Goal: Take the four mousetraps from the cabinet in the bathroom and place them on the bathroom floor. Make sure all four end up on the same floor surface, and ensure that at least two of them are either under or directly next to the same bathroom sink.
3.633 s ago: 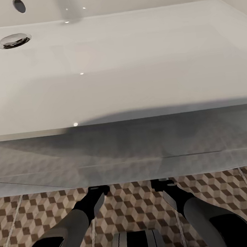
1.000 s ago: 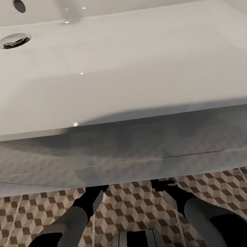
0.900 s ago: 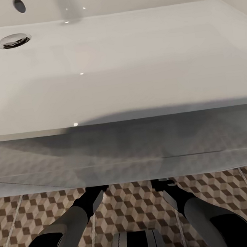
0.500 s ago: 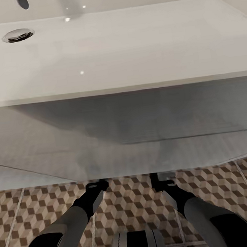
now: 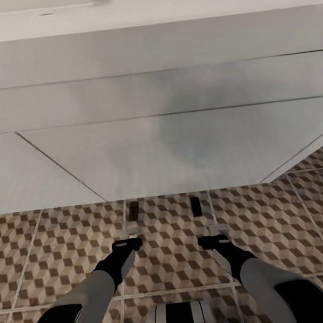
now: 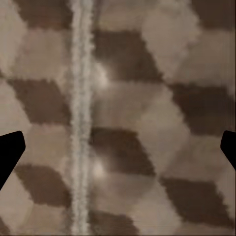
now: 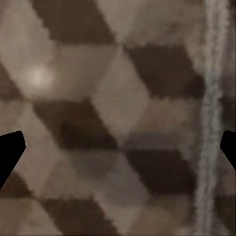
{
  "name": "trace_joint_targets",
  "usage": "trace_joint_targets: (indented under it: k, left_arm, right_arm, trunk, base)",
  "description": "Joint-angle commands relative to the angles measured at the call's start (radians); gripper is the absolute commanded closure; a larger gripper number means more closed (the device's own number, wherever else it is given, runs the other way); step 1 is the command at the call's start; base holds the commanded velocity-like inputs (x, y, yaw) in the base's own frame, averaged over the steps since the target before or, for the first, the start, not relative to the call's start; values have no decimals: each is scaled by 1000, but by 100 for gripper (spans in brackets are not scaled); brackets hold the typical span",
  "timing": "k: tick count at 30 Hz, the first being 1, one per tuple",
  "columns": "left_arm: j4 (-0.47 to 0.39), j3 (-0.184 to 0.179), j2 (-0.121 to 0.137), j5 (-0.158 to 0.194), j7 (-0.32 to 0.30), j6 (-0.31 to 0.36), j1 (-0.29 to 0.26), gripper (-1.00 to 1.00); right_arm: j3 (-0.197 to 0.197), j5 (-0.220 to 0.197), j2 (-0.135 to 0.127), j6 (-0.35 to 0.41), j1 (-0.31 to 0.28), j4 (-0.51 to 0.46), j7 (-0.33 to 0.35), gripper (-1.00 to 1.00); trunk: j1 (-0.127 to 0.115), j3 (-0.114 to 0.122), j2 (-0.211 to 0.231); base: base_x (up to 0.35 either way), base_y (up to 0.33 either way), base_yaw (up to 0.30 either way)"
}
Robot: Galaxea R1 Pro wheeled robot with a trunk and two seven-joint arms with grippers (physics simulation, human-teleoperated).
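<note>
Lying on the bathroom floor (image 5: 50, 244) in the middle of the frame, two mousetraps (image 5: 133, 211) point their long axes up the frame toward the sink (image 5: 158, 132), just at its lower edge. The left one sits just right of a grout line (image 5: 123, 221). Below them, the left gripper (image 5: 127, 244) and the right gripper (image 5: 210, 240) are spread wide and hold nothing.

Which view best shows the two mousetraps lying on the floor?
The head view: both mousetraps lie on the bathroom floor just in front of the white vanity. The wrist views show floor tiles between open fingertips, with no mousetraps.
</note>
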Motion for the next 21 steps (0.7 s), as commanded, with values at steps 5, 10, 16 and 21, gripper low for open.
trace_joint_targets:
  k: [5, 10, 16, 21]
  left_arm:
    - [23, 3, -4, 3, 1, 4, 0, -100]
    - [40, 3, -5, 9, 1, -8, 0, -100]
    - [51, 3, -5, 11, 1, -37, 0, -100]
    - [55, 3, -5, 12, 1, -52, 0, -100]
  right_arm:
    - [5, -2, 0, 5, 0, -6, -5, -100]
    - [6, -2, 0, 5, 0, -7, -5, -100]
    - [6, -1, 0, 4, 0, -9, -5, -100]
    - [6, 0, 0, 0, 0, -10, -5, -100]
  trunk:
    - [-1, 0, 0]
    - [-1, 0, 0]
    - [-1, 0, 0]
    - [-1, 0, 0]
  base:
    - [-342, 0, 0]
    - [-344, 0, 0]
    - [-345, 0, 0]
    - [-345, 0, 0]
